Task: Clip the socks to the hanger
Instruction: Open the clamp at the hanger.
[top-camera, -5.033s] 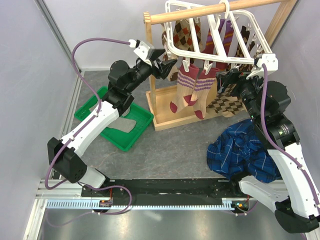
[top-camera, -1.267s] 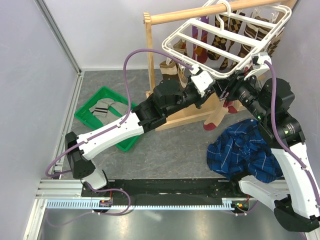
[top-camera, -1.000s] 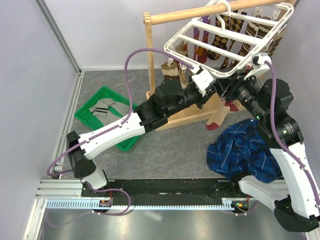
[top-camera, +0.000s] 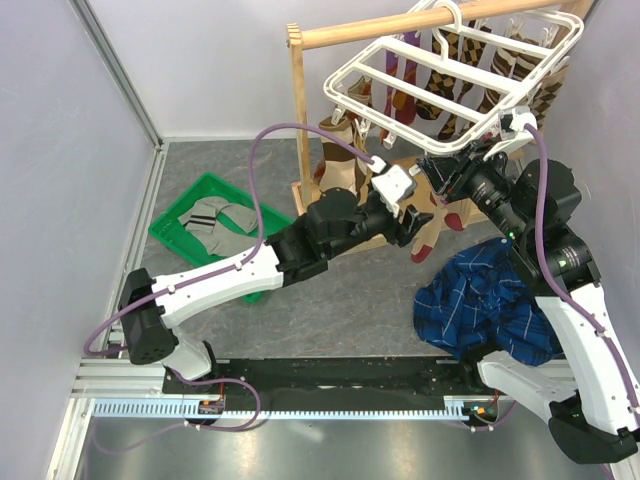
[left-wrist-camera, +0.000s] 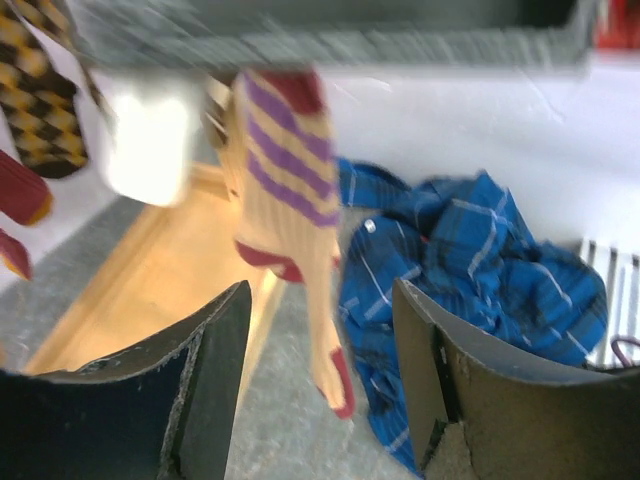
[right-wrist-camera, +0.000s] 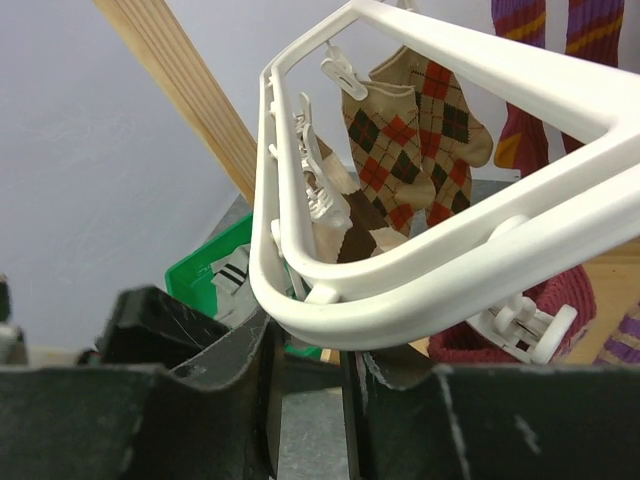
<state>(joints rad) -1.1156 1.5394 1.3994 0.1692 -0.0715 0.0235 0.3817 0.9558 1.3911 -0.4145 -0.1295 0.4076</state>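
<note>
The left claw (left-wrist-camera: 320, 300) is spread wide with nothing between its fingers. The tan sock (left-wrist-camera: 285, 170), with purple stripes and a maroon toe, hangs just ahead of it in line with the gap and apart from both fingers. From above, that sock dangles below the near edge of the hanger (right-wrist-camera: 450, 258), just beside the left claw.

The right claw (right-wrist-camera: 310, 340) is pinching something just under the hanger's near rim, which runs over its fingers. The white rack sits tilted on the wooden rail (top-camera: 370, 30), its near edge lower, and small clips (right-wrist-camera: 315, 190) dangle along its side.

The top of the sock is blurred in the left wrist view, so I cannot tell which clip holds it. A white blob (left-wrist-camera: 150, 135) beside it is too smeared to name. Behind it lies a crumpled blue plaid cloth (left-wrist-camera: 470, 260). More grey socks (top-camera: 205, 215) lie in the green tray (top-camera: 170, 222), partly behind the left arm.
</note>
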